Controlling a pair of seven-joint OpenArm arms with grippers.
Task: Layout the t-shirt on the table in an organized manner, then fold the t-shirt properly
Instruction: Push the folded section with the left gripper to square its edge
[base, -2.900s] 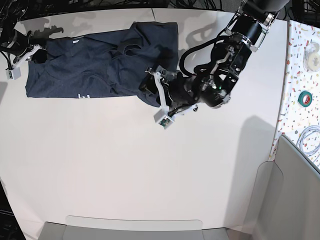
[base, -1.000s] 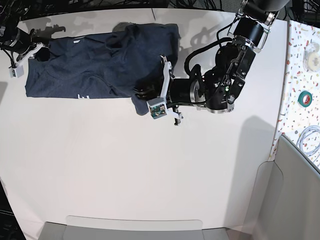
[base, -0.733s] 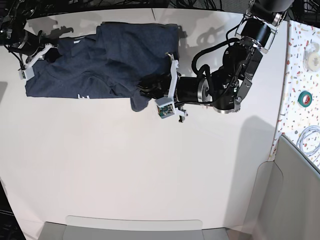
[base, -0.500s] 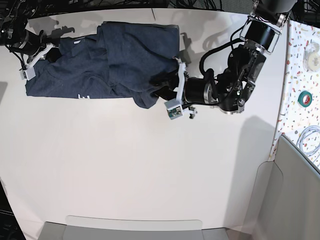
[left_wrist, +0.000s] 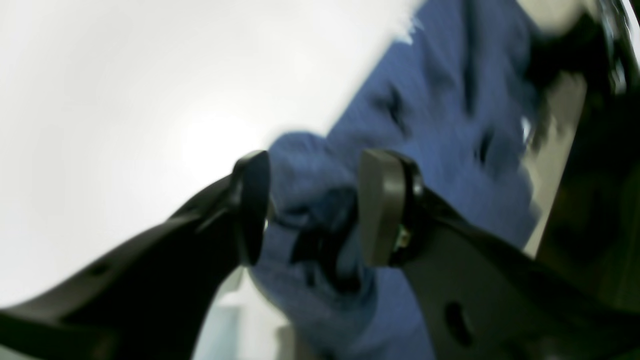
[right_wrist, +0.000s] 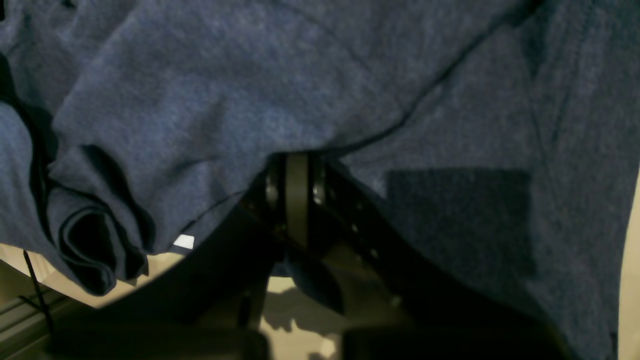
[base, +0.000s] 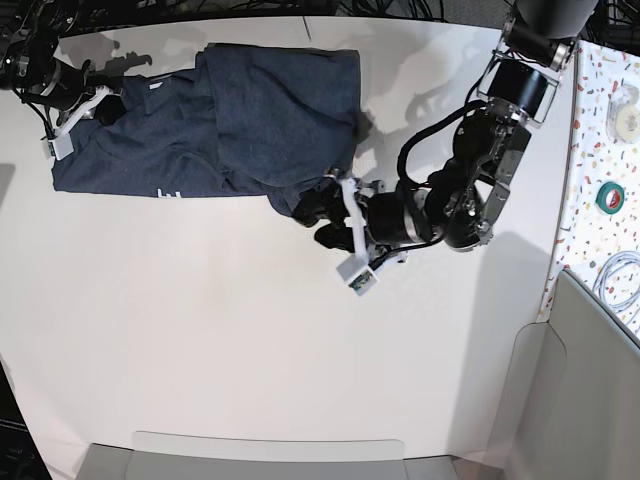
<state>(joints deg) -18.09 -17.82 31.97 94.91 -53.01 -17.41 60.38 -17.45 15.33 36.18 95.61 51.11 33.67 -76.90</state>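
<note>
While right gripper clamps t-shirt upper left, left gripper, jaws parted around a bunched corner, sits lower right; long axis horizontal.

My left gripper, clamped on the t-shirt's lower corner a second ago, now stands with jaws apart, cloth loose between them. My left arm swings lower in the base frame. The shirt's top fold lies flatter than before.

Only broken white letter fragments show on the t-shirt, unreadable
</note>
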